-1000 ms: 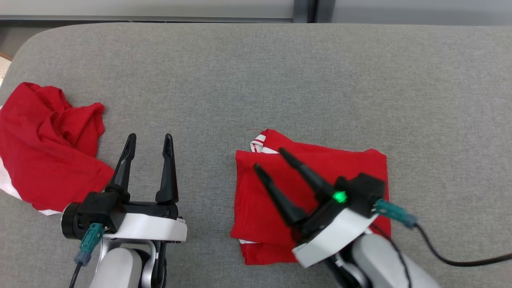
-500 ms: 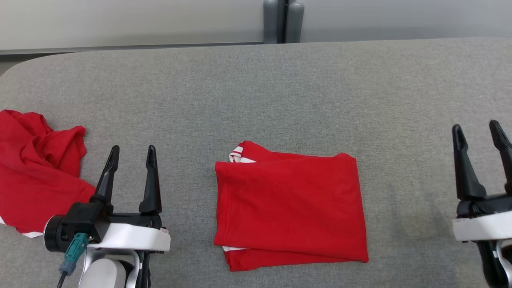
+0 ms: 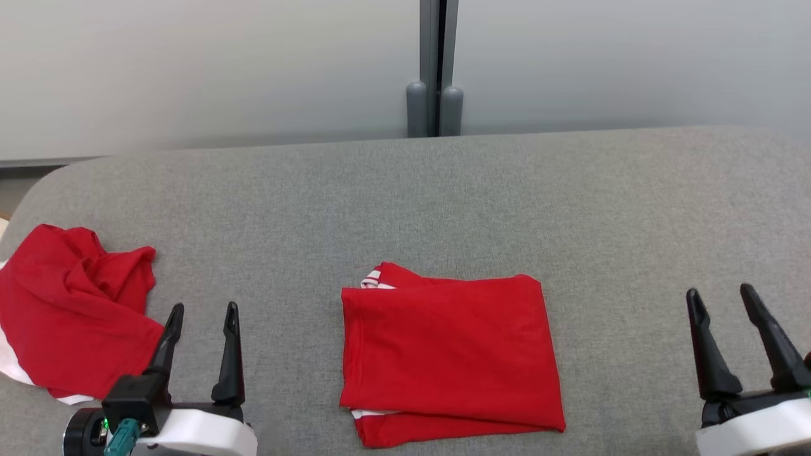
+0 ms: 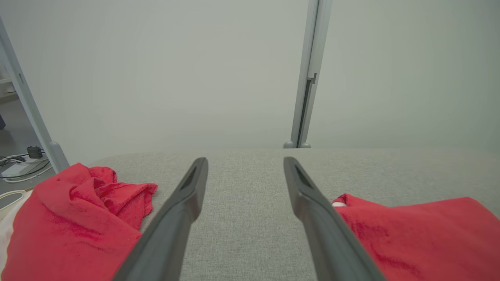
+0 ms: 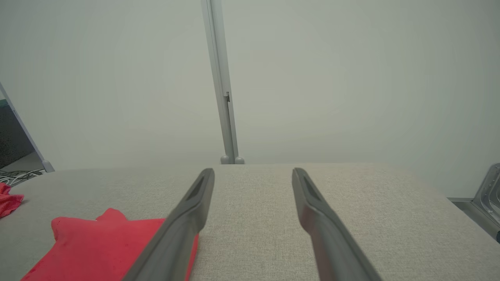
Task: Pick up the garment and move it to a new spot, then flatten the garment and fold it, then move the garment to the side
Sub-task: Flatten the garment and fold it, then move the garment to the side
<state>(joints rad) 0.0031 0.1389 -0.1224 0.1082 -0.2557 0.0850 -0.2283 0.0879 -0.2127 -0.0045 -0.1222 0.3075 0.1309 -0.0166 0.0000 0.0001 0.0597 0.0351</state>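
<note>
Head view: you see the folded red garment (image 3: pixel 447 354) lying flat on the grey desk (image 3: pixel 443 202), close to its near edge and about midway along it.
Garment: a rough rectangle, with layers showing at its near edge and a white-striped bit poking out at the far left corner; nothing touches it.
Left pincer (image 3: pixel 204 306): your fingers stand wide apart and hold nothing; they point toward the wall (image 3: pixel 190 63) over bare desk, between the garment and the heap (image 3: pixel 70 329).
Right pincer (image 3: pixel 719 291): your fingers stand wide apart and hold nothing, well to the right of the garment, over bare desk.
Heap: a second red cloth, crumpled, at the desk's left end, with white at its near edge; its right side lies just beside the left pincer's outer finger.
Left wrist view: you look along the parted fingers at bare desk; the heap lies to the left, the garment to the right.
Right wrist view: parted fingers over bare desk; the garment lies at lower left, partly behind one finger.
Background: a grey post (image 3: pixel 434 95) stands against the wall behind the desk's far edge.
</note>
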